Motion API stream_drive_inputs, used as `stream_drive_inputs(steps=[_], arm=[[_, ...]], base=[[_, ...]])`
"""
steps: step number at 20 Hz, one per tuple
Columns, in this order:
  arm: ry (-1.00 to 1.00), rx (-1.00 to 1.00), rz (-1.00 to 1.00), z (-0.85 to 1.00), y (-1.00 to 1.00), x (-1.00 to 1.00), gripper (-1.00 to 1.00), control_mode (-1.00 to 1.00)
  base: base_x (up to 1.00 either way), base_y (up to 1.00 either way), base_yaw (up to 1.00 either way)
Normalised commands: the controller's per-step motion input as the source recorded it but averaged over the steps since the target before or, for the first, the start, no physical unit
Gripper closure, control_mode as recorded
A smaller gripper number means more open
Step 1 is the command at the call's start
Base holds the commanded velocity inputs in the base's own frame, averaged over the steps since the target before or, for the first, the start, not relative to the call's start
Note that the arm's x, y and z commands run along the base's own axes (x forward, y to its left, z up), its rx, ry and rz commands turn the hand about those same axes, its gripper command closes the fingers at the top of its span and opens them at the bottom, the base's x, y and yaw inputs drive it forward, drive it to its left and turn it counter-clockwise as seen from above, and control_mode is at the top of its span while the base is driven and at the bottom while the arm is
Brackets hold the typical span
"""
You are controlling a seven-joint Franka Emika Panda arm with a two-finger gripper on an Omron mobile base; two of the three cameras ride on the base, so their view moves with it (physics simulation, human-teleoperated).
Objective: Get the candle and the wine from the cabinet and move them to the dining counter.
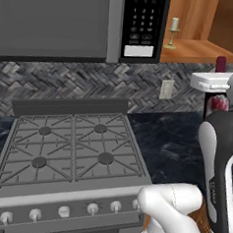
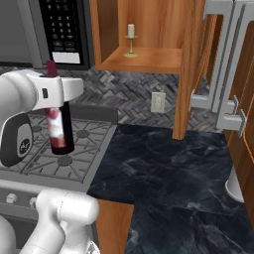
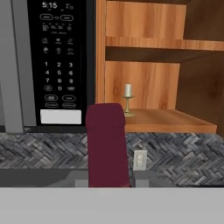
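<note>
My gripper (image 2: 52, 94) is shut on the neck of the wine (image 2: 60, 130), a dark bottle with a red-pink label, hanging upright in the air near the stove's right edge. In the left base view the wine (image 1: 218, 102) shows at the right edge under my gripper (image 1: 215, 82). Its dark red neck top (image 3: 107, 144) rises in the middle of the hand view. The candle (image 2: 131, 39) stands on its brass holder on the lower shelf of the open cabinet (image 2: 154, 59). I also see the candle (image 1: 173, 32) (image 3: 127, 99) near the shelf's left end. The dining counter is out of view.
A gas stove (image 1: 72, 145) sits below a black microwave (image 1: 141, 22). Right of it runs a black marbled worktop (image 2: 168, 173) with a wall outlet (image 2: 158, 101) behind. The open cabinet doors with silver handles (image 2: 221, 69) jut out on the right.
</note>
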Motion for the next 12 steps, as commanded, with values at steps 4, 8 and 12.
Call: stream_drive_inputs(steps=[4, 8, 12], arm=[[0.02, 0.00, 0.00, 0.00, 0.00, 0.00, 1.00, -1.00], [0.02, 0.00, 0.00, 0.00, 0.00, 0.00, 1.00, -1.00], [0.00, 0.00, 0.00, 0.00, 0.00, 0.00, 1.00, 1.00]], base=[[0.00, 0.00, 0.00], [0.00, 0.00, 0.00], [0.00, 0.00, 0.00]])
